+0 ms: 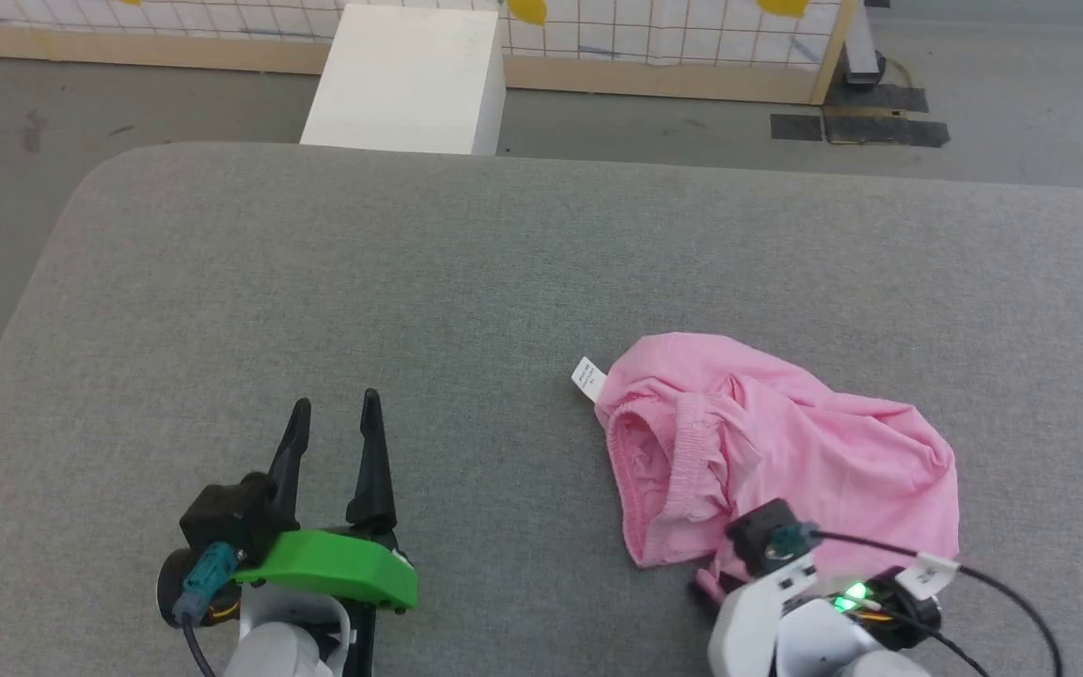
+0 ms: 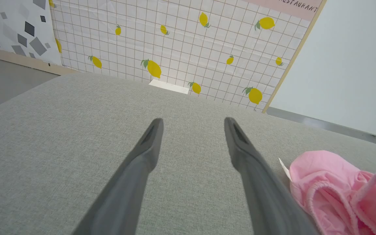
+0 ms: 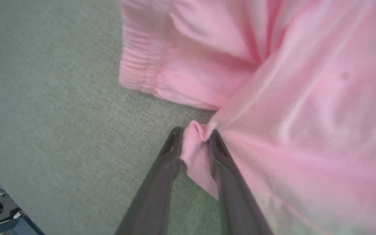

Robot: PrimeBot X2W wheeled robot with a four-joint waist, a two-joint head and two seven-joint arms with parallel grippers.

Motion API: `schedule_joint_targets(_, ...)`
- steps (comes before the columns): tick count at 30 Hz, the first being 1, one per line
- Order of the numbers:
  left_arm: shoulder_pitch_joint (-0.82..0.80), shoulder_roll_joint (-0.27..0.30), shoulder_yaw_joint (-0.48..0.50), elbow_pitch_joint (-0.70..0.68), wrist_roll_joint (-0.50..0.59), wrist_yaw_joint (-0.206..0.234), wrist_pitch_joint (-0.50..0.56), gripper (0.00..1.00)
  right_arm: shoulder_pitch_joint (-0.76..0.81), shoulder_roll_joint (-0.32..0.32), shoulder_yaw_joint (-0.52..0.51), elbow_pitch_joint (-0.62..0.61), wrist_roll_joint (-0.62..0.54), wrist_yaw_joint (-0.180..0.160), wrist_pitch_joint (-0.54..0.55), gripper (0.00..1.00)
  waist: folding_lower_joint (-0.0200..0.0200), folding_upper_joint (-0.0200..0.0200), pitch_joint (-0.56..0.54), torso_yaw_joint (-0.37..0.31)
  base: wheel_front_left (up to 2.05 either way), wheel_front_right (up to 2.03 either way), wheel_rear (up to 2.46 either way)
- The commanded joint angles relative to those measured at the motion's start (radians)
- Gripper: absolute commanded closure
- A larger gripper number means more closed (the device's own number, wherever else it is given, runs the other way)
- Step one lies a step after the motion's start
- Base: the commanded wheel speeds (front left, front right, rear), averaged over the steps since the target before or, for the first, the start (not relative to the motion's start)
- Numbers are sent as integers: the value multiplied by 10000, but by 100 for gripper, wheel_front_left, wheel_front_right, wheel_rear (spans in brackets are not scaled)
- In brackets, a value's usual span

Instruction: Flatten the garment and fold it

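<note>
We have the right gripper clenched on a small fold at the edge of the garment, with pink cloth bunched between both fingers low in the right wrist view. The shorts lie crumpled on the grey padded surface, right of centre in the lower half of the head view. The waistband gapes toward the left and the white label sticks out at the heap's upper left.

To do this step well, we judge, the pinch should take the hem alone rather than a wad (thin cloth doubles up easily). A slow, low, outward pull should then spread the heap instead of dragging it whole.

The left gripper is released and holds nothing. It sits at the lower left of the head view with its fingers spread wide and pointing up the frame, well apart from the cloth. The right wrist sits at the bottom right, angled down over the heap's lower edge.
</note>
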Motion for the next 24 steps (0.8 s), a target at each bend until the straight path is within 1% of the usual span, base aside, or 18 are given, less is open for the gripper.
schedule_joint_targets(1,-22,-27,27,35,-14,34,-45,0,461,-15,-108,333,188,-11,344,100,0,0,-115,-11,0,0,0)
schedule_joint_targets(4,99,-27,98,92,-2,43,-45,0,1023,9,-1048,-255,446,-11,349,100,0,0,-345,-154,0,0,0)
schedule_joint_targets(6,181,-27,134,122,18,23,-45,0,1518,40,-2013,-908,501,-11,369,100,0,0,-523,-316,0,0,0)
schedule_joint_targets(11,357,-27,220,177,64,-54,-45,0,2452,149,-4917,-2982,192,-11,429,100,0,0,-853,-892,0,0,0)
schedule_joint_targets(13,361,-27,247,174,59,-78,-45,0,2516,183,-6046,-3534,40,-11,373,100,0,0,-914,-1114,0,0,0)
schedule_joint_targets(16,348,-27,211,187,44,-107,-45,0,2395,204,-7299,-3810,-308,-11,230,100,0,0,-971,-1357,0,0,0)
schedule_joint_targets(17,348,-27,190,202,37,-107,-45,0,2299,207,-7627,-3784,-439,-11,102,92,0,0,-997,-1434,0,0,0)
schedule_joint_targets(18,347,-27,170,217,32,-104,-45,0,2219,208,-7858,-3696,-520,-11,-36,9,0,0,-1016,-1476,0,0,0)
schedule_joint_targets(19,344,-27,142,231,27,-100,-45,0,2114,209,-8143,-3497,-540,-11,-190,0,0,0,-1033,-1505,0,0,0)
schedule_joint_targets(21,346,-27,102,262,24,-113,-45,0,1917,210,-8411,-3202,-483,-11,-576,0,0,0,-1074,-1536,0,0,0)
schedule_joint_targets(24,371,-27,79,298,26,-139,-45,0,1722,211,-8253,-3041,-133,-11,-1252,0,0,0,-1111,-1579,0,0,0)
